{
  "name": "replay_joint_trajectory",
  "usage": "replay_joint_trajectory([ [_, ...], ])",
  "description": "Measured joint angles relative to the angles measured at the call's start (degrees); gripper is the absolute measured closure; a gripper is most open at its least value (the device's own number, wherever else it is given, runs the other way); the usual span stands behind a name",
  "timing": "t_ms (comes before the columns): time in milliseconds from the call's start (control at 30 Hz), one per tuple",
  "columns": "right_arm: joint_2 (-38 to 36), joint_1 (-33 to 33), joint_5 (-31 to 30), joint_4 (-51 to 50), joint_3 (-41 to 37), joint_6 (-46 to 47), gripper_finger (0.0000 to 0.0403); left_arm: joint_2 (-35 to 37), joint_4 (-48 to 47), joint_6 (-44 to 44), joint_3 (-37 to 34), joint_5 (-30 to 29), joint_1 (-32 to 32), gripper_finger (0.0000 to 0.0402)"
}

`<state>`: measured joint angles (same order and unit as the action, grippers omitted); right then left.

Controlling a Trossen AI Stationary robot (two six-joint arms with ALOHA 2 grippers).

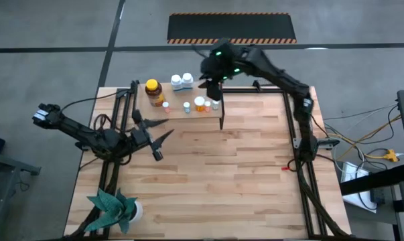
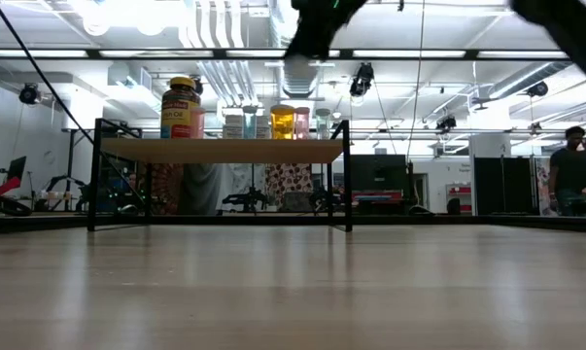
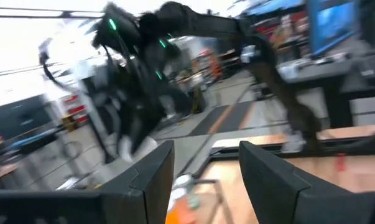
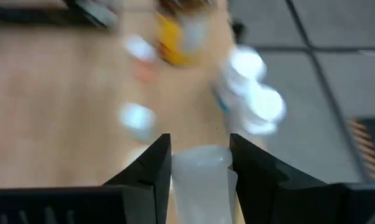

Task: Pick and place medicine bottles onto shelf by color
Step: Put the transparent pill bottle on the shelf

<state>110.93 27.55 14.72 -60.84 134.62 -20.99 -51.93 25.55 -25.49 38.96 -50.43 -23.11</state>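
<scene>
My right gripper (image 4: 198, 163) is closed on a pale translucent bottle (image 4: 203, 180), fingers on both sides. It hangs above the shelf (image 1: 175, 110) at the tabletop's (image 1: 215, 181) far edge, over the shelf's right part. Handover spot with the left gripper lies to the left, toward the table's centre, so the move looks like a sideways carry. Bottle's long axis runs along my fingers, toward the shelf top; which end is the cap I can't tell. Amber jar (image 1: 153, 92) at the shelf's left end, white bottles (image 1: 182, 82) behind. Left gripper (image 1: 155, 138) partly open, empty, over the tabletop's left side, farther from the shelf.
</scene>
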Motion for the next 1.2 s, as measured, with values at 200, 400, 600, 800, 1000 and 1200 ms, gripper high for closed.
replay_joint_trajectory([
  [200,-13.62,-5.29,13.66,8.03,-10.83,8.85,0.0281,-5.53,6.78,2.39,-0.04,8.22,-0.02,0.0237],
  [400,-28.15,-18.99,10.64,44.67,-40.93,15.28,0.0281,-15.29,20.00,1.04,-0.07,10.96,-0.02,0.0237],
  [600,-35.52,-31.58,-7.26,92.46,-71.25,12.19,0.0281,-23.80,36.40,-3.30,-0.07,11.14,-0.13,0.0228],
  [800,-32.62,-35.88,-13.23,131.20,-86.48,13.30,0.0281,-31.31,48.94,-2.05,-0.03,15.79,0.19,0.0169],
  [1000,-28.95,-35.92,-11.66,141.30,-88.99,19.95,0.0281,-39.28,58.75,-6.18,3.36,21.98,1.82,0.0118],
  [1200,-28.35,-36.01,-10.13,140.73,-88.42,21.21,0.0281,-44.98,58.98,-6.44,9.84,24.36,5.04,0.0114],
])
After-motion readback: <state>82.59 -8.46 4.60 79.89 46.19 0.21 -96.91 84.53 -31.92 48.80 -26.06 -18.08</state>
